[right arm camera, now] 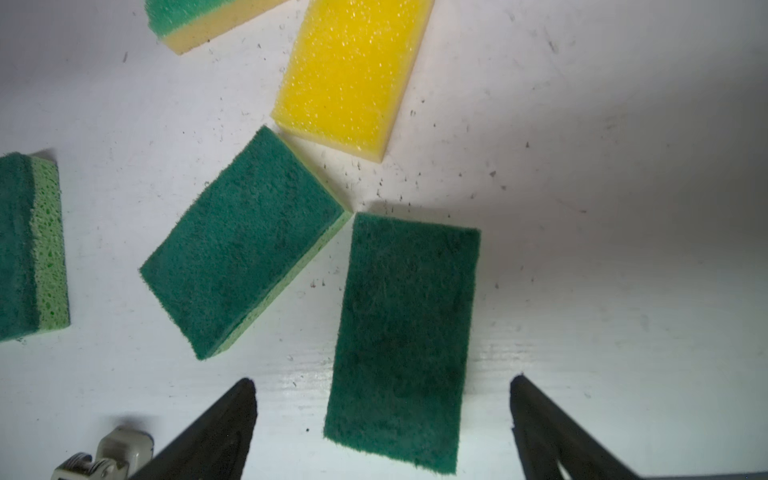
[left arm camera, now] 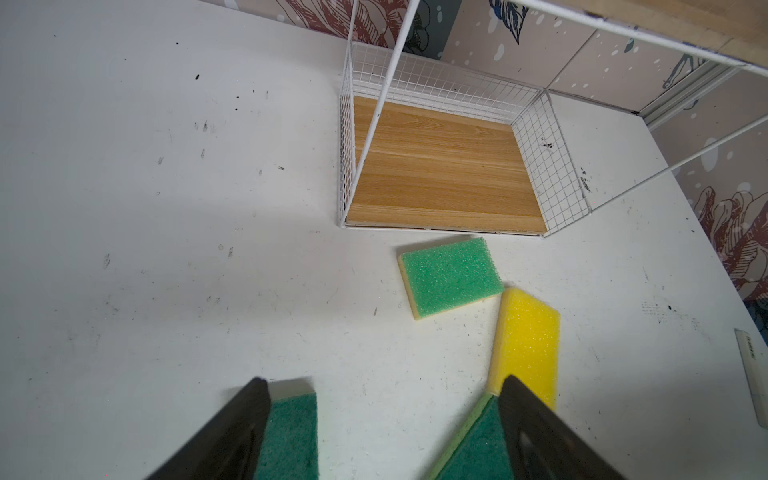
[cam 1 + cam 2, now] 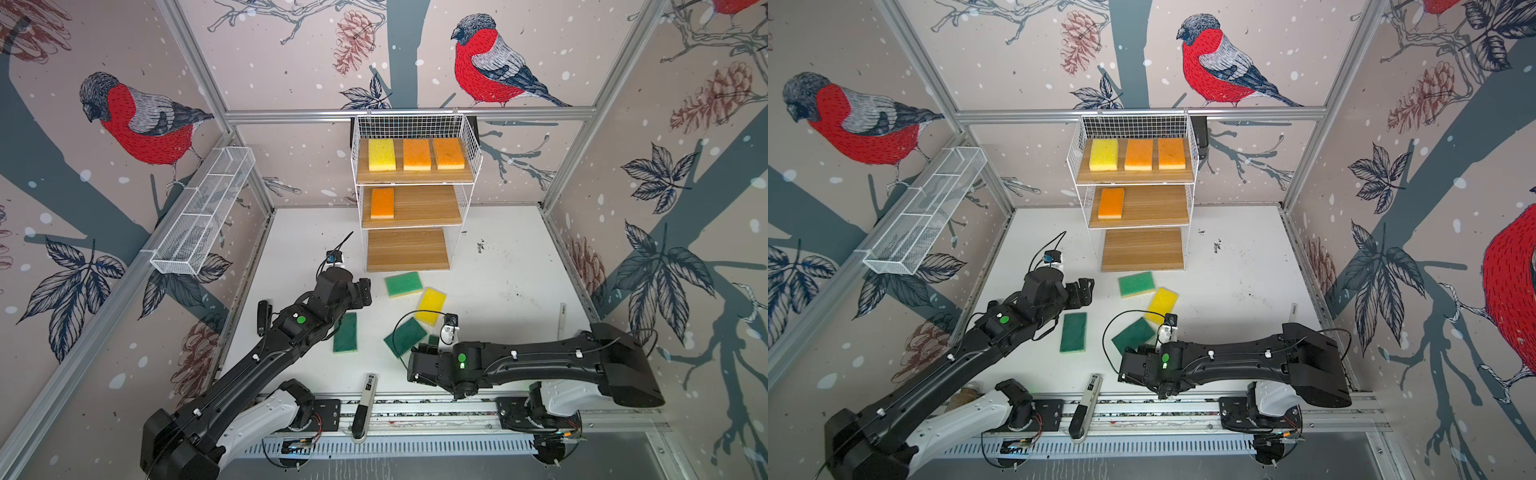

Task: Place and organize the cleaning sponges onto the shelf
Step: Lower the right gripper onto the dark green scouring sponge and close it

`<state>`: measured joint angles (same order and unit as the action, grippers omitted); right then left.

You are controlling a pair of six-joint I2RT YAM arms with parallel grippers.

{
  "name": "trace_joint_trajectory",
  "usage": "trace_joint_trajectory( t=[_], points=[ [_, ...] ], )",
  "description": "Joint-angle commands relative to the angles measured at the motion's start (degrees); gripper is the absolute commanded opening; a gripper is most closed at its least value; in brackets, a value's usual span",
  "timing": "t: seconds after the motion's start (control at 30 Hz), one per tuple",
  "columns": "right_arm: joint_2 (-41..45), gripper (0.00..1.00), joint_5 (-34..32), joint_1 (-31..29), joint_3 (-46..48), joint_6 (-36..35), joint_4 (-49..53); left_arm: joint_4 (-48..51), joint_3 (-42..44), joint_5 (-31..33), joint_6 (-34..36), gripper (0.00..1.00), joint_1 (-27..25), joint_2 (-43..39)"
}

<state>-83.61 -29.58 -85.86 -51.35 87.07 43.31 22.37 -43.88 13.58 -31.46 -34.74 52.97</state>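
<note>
— On the shelf [image 3: 406,250] you have four sponges down already. Your top board holds the shelved yellow sponge [image 3: 381,154], the centre orange sponge [image 3: 417,154] and the end orange sponge [image 3: 449,153], side by side with long edges parallel. Your middle board holds the lone orange sponge [image 3: 382,203] at its left end.

— And on your table [image 3: 498,270], five lie loose in front of that rack. The light green sponge [image 3: 403,284] sits nearest the bottom board. The loose yellow sponge [image 3: 431,306] is just beside its corner, and the tilted dark sponge [image 3: 406,336] is just beside the yellow one's near end. The straight dark sponge [image 3: 345,332] lies apart, to the left.

— Your left gripper [image 2: 382,380] hangs over the table with its fingers spread wide and nothing between them. Bare tabletop shows in the gap, with the straight dark sponge by one finger and the tilted dark sponge by the other.

— Your right gripper [image 1: 382,378] is spread wide as well. The last dark sponge [image 1: 403,340] lies flat, scouring face up, running into the gap between its fingers, and neither finger appears to touch it. From above, your wrist covers nearly all of that sponge, so I cannot tell how high you sit over it.
</note>
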Motion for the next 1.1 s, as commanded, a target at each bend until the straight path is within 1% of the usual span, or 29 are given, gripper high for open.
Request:
trace_joint_trajectory(
  t=[0.0, 0.13, 0.3, 0.47, 0.7, 0.83, 1.07],
  points=[
    [0.3, 0.95, 1.9, -0.4, 1.1, 2.3, -1.1, -1.2, 0.5, 0.1, -0.4, 0.87, 0.1, -1.8],
    [-0.8, 0.95, 5.2, -0.1, 2.4, 0.4, -3.2, -1.1, 1.2, -0.3, -0.5, 0.87, 0.1, -3.1],
    [-0.6, 0.95, 7.1, -0.1, 3.2, -1.5, -4.9, -0.9, 1.4, -1.5, -0.7, 0.87, 0.1, -4.0],
    [-3.2, 0.94, 9.1, -0.1, 3.1, -1.7, -6.0, -0.2, 1.6, -1.1, -1.0, 0.87, 0.2, -5.7],
    [-4.2, 0.94, 10.0, 0.7, 4.0, -0.9, -5.4, 0.2, 2.6, -1.0, -1.7, 0.88, 0.1, -7.8],
    [-4.8, 0.91, 12.1, 2.1, 5.6, -2.4, -8.4, 0.0, 2.9, -0.9, -1.8, 0.88, 0.1, -8.3],
    [-6.5, 0.88, 12.4, 2.3, 4.6, -3.0, -7.3, 0.0, 3.0, -1.2, -1.9, 0.88, 0.1, -9.2]
  ],
)
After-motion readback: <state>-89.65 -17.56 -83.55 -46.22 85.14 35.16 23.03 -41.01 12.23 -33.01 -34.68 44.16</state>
